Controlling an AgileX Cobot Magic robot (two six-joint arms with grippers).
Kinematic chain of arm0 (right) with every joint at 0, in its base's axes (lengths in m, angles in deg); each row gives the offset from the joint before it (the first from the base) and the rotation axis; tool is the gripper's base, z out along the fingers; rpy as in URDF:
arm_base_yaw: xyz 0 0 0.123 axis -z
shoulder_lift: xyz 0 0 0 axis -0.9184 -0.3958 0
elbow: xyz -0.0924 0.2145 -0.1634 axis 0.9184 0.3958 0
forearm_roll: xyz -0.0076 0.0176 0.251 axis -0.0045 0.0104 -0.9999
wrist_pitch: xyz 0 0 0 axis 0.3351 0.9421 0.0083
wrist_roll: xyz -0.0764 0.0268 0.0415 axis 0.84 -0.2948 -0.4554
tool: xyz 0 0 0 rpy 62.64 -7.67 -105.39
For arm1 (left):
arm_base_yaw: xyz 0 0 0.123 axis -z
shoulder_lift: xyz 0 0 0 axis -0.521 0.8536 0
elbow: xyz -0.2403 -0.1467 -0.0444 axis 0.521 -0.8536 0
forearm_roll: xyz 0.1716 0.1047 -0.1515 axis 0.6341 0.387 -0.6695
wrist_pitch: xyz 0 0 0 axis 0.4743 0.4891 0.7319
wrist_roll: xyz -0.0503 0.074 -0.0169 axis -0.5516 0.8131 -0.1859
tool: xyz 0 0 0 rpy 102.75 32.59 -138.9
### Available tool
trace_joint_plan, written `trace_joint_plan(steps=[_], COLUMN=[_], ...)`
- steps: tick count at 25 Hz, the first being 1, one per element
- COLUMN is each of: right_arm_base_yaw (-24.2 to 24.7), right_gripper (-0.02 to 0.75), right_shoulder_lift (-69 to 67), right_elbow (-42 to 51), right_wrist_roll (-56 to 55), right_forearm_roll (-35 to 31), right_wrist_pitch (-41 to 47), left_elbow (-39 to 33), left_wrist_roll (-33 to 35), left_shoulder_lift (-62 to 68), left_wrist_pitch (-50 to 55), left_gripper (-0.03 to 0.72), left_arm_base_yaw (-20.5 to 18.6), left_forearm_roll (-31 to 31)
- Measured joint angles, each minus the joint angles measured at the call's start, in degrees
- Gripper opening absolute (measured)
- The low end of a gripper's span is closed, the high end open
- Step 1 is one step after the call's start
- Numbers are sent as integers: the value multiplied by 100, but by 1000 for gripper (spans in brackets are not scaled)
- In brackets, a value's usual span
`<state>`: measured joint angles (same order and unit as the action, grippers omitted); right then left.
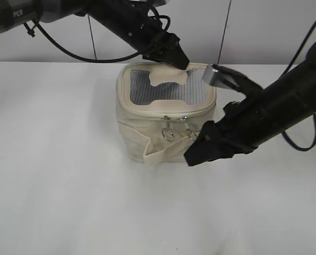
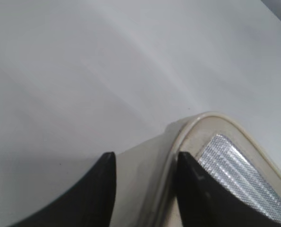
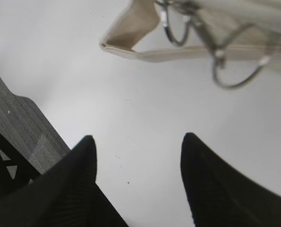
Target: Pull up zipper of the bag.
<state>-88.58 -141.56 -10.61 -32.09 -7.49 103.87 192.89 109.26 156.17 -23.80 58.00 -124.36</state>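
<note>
The cream-beige bag (image 1: pixel 142 119) stands on the table's middle, its grey mesh window (image 1: pixel 147 91) facing up. The zipper (image 1: pixel 163 115) runs round the top rim. Its two silver ring pulls (image 1: pixel 169 134) hang at the front; in the right wrist view they (image 3: pixel 178 29) hang beside the strap end (image 3: pixel 131 28). My left gripper (image 1: pixel 180 59) is at the bag's back top edge. In the left wrist view its jaws (image 2: pixel 145 161) are open astride the bag's rim (image 2: pixel 178 137). My right gripper (image 1: pixel 196 150) is low at the bag's front right, open and empty (image 3: pixel 138 142), just short of the pulls.
The white table (image 1: pixel 67 186) stretches bare to the left of the bag and in front of it. A pale wall stands behind. Black cables hang from both arms at the top left and the far right.
</note>
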Motion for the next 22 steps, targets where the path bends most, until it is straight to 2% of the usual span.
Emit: trace_joint_plan(steps=[4, 9, 15, 18, 22], right_arm_base_yaw=[397, 571, 575, 575, 575], right_gripper=[456, 452, 452, 452, 452], right_shoulder_lift=[548, 1563, 2970, 3788, 4982], right_elbow=[5, 183, 684, 921, 1159], right_wrist_roll=[-726, -1751, -2494, -2865, -3332], right_forearm_roll=[966, 2225, 2608, 2997, 3604], right_wrist_pitch=[184, 378, 859, 1142, 1586], left_elbow=[-5, -5, -105, -569, -1938], left_wrist_roll=[-388, -958, -1381, -1679, -2460], left_shoulder_lift=[-336, -953, -1889, -2804, -4425], left_wrist_pitch=[156, 706, 835, 829, 495], left_gripper=[236, 213, 211, 211, 211], left_arm_base_yaw=[-7, -18, 149, 434, 931], left_forearm_roll=[553, 1168, 1450, 1956, 3140])
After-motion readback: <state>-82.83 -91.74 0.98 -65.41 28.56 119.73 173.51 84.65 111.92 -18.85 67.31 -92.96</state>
